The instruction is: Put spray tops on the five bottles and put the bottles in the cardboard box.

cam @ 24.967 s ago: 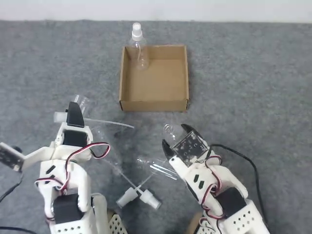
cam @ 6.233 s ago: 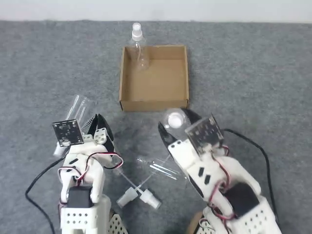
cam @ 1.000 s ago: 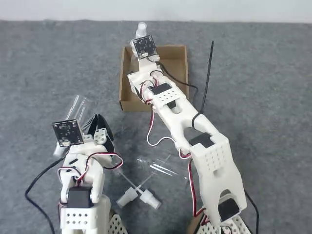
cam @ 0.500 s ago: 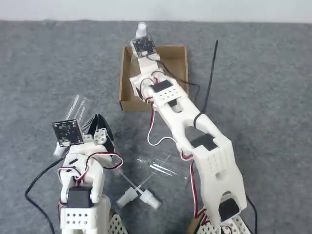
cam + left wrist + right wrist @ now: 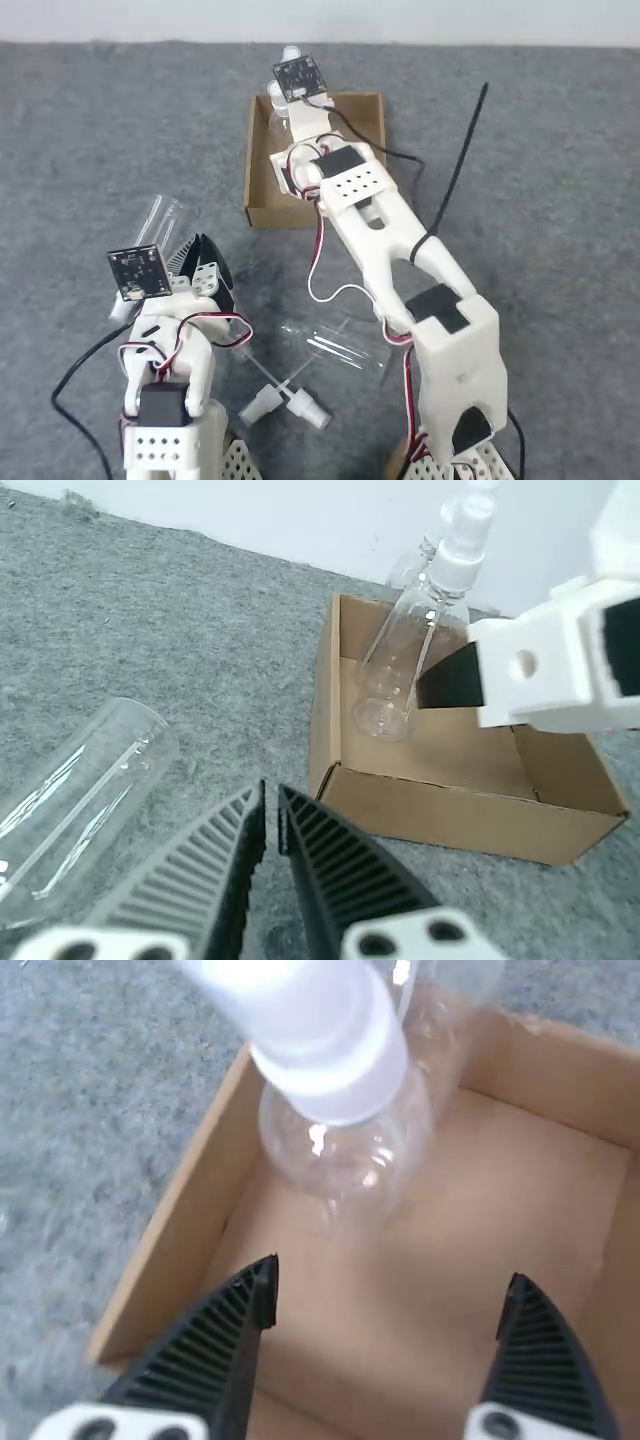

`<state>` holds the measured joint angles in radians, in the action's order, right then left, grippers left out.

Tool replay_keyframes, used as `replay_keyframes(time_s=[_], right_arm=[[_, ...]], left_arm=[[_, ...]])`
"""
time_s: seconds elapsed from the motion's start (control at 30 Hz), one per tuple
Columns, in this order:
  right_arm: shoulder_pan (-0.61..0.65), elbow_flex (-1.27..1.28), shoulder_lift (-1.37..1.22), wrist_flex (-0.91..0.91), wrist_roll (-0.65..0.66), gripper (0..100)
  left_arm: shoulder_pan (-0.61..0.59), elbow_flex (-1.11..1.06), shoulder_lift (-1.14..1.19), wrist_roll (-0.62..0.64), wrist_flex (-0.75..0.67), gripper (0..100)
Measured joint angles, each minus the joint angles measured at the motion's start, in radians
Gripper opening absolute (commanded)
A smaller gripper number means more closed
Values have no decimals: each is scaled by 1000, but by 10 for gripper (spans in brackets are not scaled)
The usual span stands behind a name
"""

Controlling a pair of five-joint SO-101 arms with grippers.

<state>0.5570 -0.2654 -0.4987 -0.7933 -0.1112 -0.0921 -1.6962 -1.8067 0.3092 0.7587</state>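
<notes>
The right gripper (image 5: 392, 1278) hangs wide open over a capped bottle (image 5: 340, 1150) in the cardboard box (image 5: 175, 1240); I'd lift straight up, clear.

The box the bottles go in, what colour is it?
Plain brown. The cardboard box shows best in the left wrist view.

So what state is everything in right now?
Cardboard box: upright, open top.
Right fingers: open, empty, over the box.
Left fingers: shut, empty.
Two bottles in the box: spray tops on, standing.
Bottle by the left arm: lying on its side.
Two spray tops: loose on the carpet.
</notes>
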Motion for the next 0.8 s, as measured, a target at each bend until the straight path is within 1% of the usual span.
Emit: replay_keyframes(time_s=[0.17,0.47,0.8], right_arm=[[0,0,54,-95,0,296],[0,0,135,-210,0,296],[0,0,295,-361,3,296]], left_arm=[[0,0,0,0,0,11],[0,0,0,0,0,11],[0,0,0,0,0,11]])
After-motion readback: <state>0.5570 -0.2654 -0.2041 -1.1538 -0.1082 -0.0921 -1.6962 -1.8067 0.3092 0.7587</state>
